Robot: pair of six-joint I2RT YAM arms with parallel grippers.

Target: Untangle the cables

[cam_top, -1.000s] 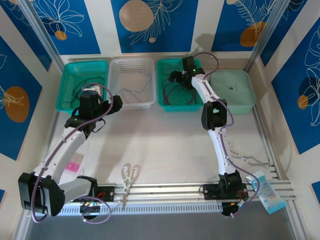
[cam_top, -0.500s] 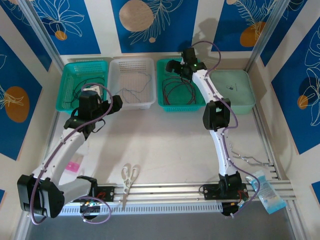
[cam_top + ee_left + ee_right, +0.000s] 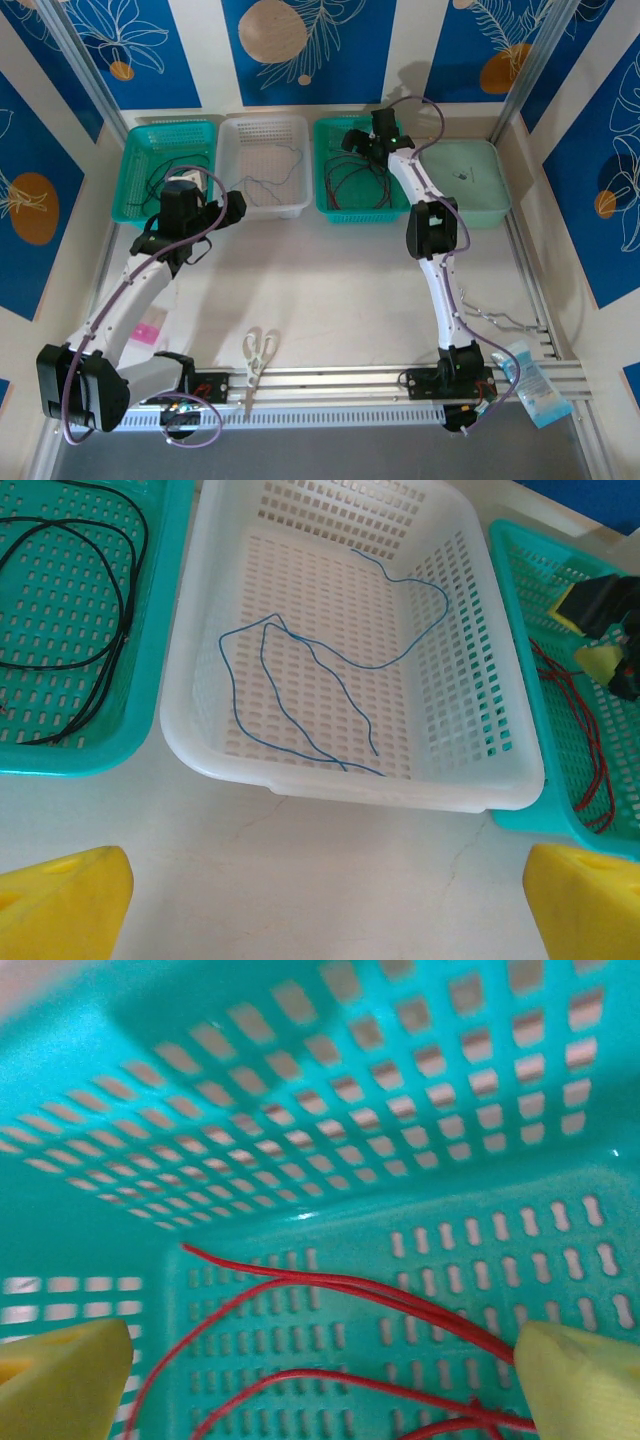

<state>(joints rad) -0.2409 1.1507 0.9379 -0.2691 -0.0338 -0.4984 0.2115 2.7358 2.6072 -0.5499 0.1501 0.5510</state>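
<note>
Judged from how the cables lie, the sorting looks well advanced but not finished.

The left basket [image 3: 135,170] holds a black cable [image 3: 122,595] lying in loose loops on its own, with nothing crossing it. That one reads as done.

The left gripper [image 3: 325,905] hangs over the bare table [image 3: 320,280], just in front of the white basket [image 3: 262,122]. Its yellow fingers are spread wide and there is nothing between them.

In the white basket lies a blue cable [image 3: 370,665], a single thin strand wandering across the floor and free of any other wire. That also looks done.

The right basket [image 3: 325,170] is where the work is left. A red cable [image 3: 350,1285] runs across its floor in several passes. From above, dark strands [image 3: 345,190] seem to loop through the same patch (the top view is too small to say how they cross, or how many there are).

The right gripper [image 3: 320,1380] is low inside the far end of this basket, close over the red strands. Its fingers stand wide apart and it grips nothing.

The pale green tray [image 3: 470,190] at the far right carries no cable that I can make out. It may be meant for one of the strands to be pulled from the right basket.

So roughly two cables are separated, and the red and dark ones have yet to be parted.
</note>
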